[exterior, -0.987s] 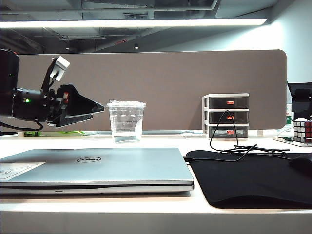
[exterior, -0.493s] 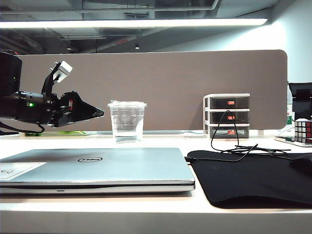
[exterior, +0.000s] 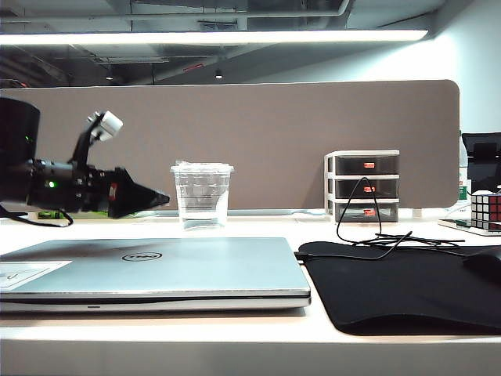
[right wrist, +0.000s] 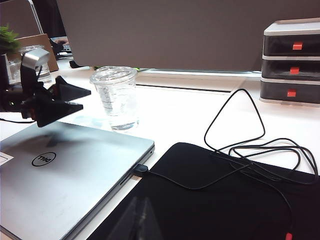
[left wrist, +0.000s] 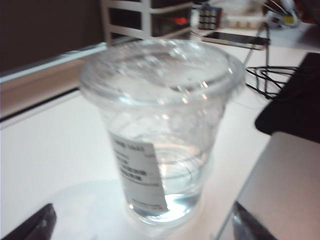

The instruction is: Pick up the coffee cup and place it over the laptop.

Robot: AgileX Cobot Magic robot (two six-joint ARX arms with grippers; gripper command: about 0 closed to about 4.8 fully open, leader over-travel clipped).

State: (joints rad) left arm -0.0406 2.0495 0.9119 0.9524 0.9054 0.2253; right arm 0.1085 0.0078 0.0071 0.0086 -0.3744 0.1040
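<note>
Whereas a second ago the left tool [exterior: 162,199] hung higher and tilted, with its camera mount near the top of the partition, it is now lower, rolled level, and its tips have crept closer to the coffee cup [exterior: 202,195]. Its jaws stand wide and empty; in the left wrist view the two fingertips [left wrist: 30,226] flank the cup's base without touching it. I judge this to be the last stretch of the approach: the cup is lined up between the jaws but not yet gripped, so the lift and the placing are all still to do. The cup stands upright on the white table [exterior: 258,227], just behind the closed laptop [exterior: 156,270]. The right tool [right wrist: 141,220] is closed, holds nothing, and sits low above the black mouse mat [right wrist: 225,200].

By count: at least two cups, one laptop, one mouse mat, one three-drawer organiser [exterior: 363,186], one loose black cable [exterior: 368,227], one puzzle cube [exterior: 486,210].
</note>
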